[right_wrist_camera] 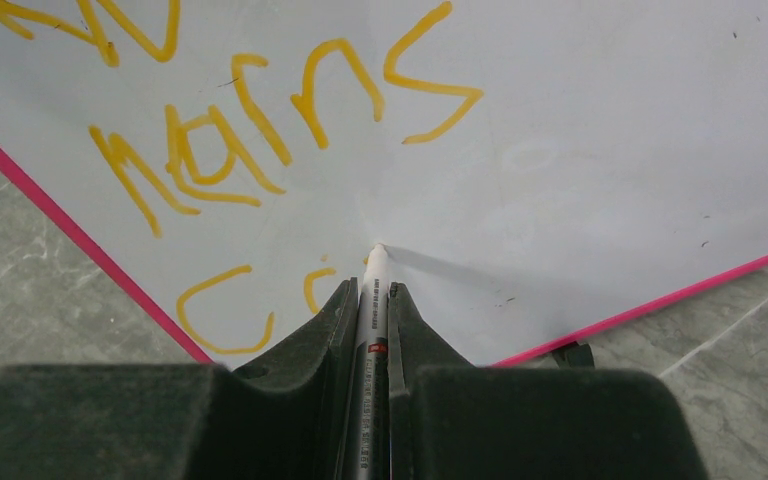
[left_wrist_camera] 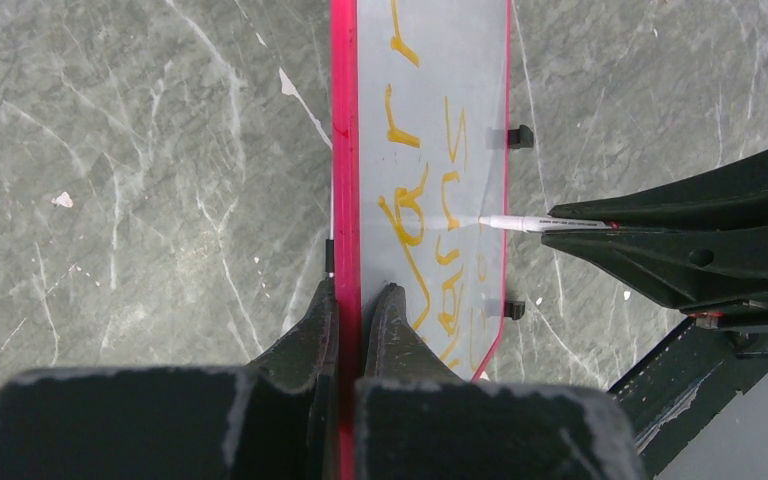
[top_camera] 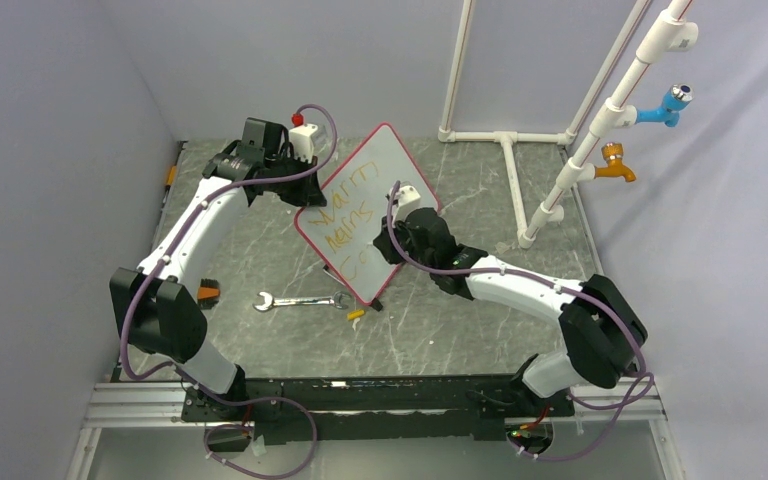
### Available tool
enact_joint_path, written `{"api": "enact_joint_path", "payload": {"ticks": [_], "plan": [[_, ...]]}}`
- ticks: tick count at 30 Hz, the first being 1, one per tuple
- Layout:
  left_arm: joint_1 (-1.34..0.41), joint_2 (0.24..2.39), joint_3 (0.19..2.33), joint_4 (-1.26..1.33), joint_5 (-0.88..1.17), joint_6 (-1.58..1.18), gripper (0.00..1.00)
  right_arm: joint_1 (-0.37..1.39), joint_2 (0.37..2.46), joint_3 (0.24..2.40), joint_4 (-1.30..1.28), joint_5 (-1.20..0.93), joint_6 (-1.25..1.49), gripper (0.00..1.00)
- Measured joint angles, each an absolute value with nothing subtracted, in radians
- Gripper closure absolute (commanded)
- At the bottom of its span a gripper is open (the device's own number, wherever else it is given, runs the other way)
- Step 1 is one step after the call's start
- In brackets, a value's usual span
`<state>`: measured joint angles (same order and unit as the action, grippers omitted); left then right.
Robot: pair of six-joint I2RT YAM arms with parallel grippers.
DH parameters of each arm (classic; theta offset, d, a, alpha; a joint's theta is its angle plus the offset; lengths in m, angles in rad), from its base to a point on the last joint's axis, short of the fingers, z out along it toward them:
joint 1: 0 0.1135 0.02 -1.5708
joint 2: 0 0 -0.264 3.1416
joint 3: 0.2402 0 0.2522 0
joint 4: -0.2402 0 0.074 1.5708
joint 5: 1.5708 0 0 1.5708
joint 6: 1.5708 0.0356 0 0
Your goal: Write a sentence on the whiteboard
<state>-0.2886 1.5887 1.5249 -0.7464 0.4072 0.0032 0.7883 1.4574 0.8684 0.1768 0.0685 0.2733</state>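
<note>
The whiteboard (top_camera: 385, 165) with its pink rim stands tilted up at the middle of the table. Yellow writing (right_wrist_camera: 260, 140) in three lines covers its left part. My left gripper (left_wrist_camera: 360, 290) is shut on the whiteboard's pink rim (left_wrist_camera: 345, 150), one finger on each face; in the top view the left gripper (top_camera: 307, 192) is at the board's left edge. My right gripper (right_wrist_camera: 370, 285) is shut on a white marker (right_wrist_camera: 372, 300). The marker's tip (right_wrist_camera: 378, 247) touches the board just right of the yellow "C r" on the bottom line. The left wrist view shows the marker (left_wrist_camera: 535, 223) meeting the board side-on.
A silver wrench (top_camera: 300, 300) and a small yellow cap (top_camera: 356, 315) lie on the grey marble table in front of the board. A white pipe frame (top_camera: 515, 170) with a blue tap (top_camera: 665, 105) and an orange tap (top_camera: 615, 165) stands at the back right. Walls close in the sides.
</note>
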Motion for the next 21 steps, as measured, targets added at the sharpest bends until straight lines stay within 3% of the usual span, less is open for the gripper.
{"api": "enact_joint_path", "payload": {"ticks": [21], "plan": [[-0.287, 1.590, 1.525, -0.749, 0.407, 0.004, 1.00, 0.782, 1.436, 0.782, 0.233, 0.059, 0.297, 1.00]]}}
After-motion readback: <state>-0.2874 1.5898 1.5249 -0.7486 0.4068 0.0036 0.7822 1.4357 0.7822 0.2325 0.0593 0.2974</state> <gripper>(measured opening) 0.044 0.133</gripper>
